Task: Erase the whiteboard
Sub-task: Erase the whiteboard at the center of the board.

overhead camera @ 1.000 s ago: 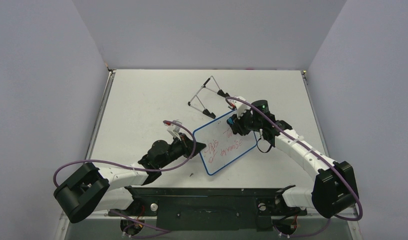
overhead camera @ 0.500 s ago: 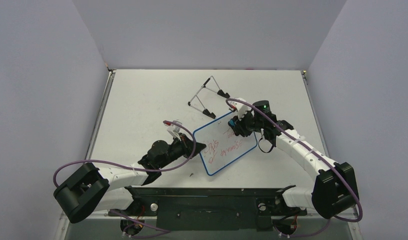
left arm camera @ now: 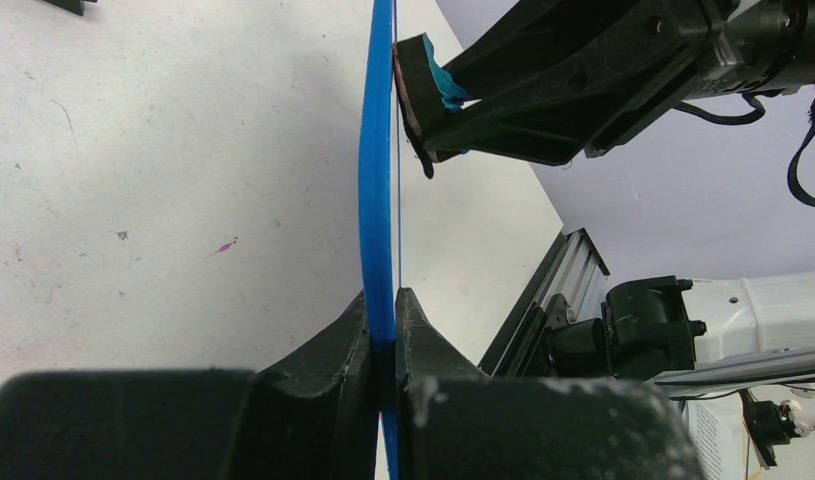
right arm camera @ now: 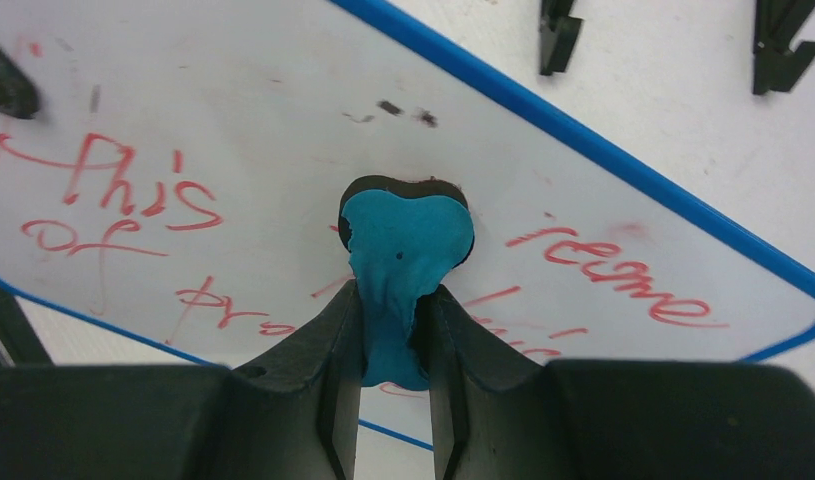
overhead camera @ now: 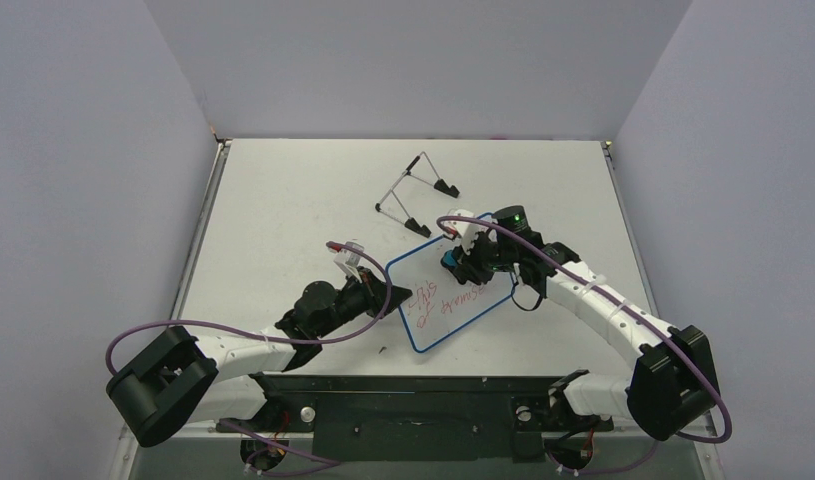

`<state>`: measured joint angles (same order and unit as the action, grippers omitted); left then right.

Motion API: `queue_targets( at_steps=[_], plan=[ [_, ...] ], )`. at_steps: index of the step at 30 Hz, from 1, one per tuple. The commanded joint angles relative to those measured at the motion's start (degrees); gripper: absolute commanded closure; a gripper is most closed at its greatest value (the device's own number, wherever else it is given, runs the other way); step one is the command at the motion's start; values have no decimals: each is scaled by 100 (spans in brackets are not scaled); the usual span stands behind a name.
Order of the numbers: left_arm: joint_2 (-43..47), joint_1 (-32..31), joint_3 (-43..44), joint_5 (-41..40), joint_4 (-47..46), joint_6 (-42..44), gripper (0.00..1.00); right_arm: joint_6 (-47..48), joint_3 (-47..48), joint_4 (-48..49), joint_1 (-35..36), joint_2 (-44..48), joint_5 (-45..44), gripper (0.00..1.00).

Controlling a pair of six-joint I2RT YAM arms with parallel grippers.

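The whiteboard (overhead camera: 461, 312) is held tilted above the table, with a blue rim and red handwriting on its face (right arm camera: 183, 130). My left gripper (overhead camera: 395, 293) is shut on its left edge; in the left wrist view the blue rim (left arm camera: 377, 180) runs edge-on between that gripper's tips (left arm camera: 383, 305). My right gripper (overhead camera: 455, 263) is shut on a small blue eraser (right arm camera: 408, 245), whose dark pad presses on the board's face (left arm camera: 419, 90). Red words remain left and right of the eraser in the right wrist view.
A thin wire easel stand (overhead camera: 413, 190) with black feet (right arm camera: 558, 35) lies just beyond the board's far edge. A black metal rail (overhead camera: 413, 385) runs along the near table edge between the arm bases. Grey walls close in the table on three sides.
My right gripper has slid the eraser a little toward me across the upper part of the board. The left gripper keeps its hold on the edge.
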<state>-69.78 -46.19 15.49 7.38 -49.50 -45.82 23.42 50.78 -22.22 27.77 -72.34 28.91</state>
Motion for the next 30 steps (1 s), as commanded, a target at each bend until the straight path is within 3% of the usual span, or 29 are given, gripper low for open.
queue_targets(
  at_steps=[1, 7, 10, 17, 20, 25, 30],
  plan=[
    [144, -38, 102, 122, -509, 88, 100, -297, 96, 489, -277, 124, -436, 100],
    [165, -40, 89, 133, -504, 81, 100, -533, 140, 606, -552, 250, -702, 100],
    [167, -39, 110, 127, -500, 81, 100, -453, 110, 489, -588, 149, -112, 100],
    [186, -30, 83, 31, -568, -107, 100, 368, 195, -118, 239, -82, 467, 100],
    [259, -27, 78, -51, -500, -118, 100, 36, 135, 270, 166, -42, -69, 100],
    [149, -13, 120, 48, -555, -19, 100, -1173, -4, 1148, -530, -18, -1128, 100],
    [46, -21, 85, 184, -781, 90, 100, -1431, 27, 1209, -574, -360, -1330, 100]
  ],
)
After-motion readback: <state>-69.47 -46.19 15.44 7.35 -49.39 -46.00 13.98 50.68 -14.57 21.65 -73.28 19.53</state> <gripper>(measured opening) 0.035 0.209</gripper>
